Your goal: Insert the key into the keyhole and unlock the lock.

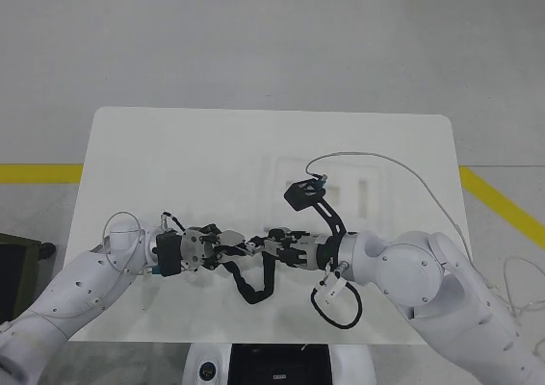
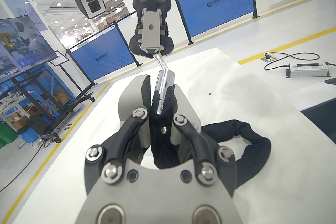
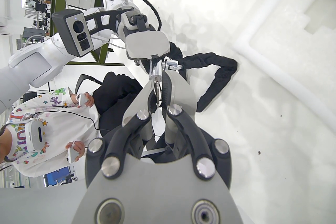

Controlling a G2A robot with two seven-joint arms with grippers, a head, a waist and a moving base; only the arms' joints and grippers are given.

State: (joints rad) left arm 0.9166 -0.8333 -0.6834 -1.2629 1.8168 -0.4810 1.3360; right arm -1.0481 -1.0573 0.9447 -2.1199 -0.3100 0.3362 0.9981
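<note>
Your left gripper [image 2: 160,86] pinches the lock [image 2: 162,95] above the tabletop's [image 2: 236,93] middle. The key [image 2: 160,60], clamped in your right gripper [image 2: 151,48], meets its end tilted off the lock's long axis; align before pushing.

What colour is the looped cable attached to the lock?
The cable is black, seen best in the right wrist view.

White arms [image 1: 80,289] bear silver, black-linked left tool [image 2: 160,86] and right tool [image 3: 158,83].
</note>
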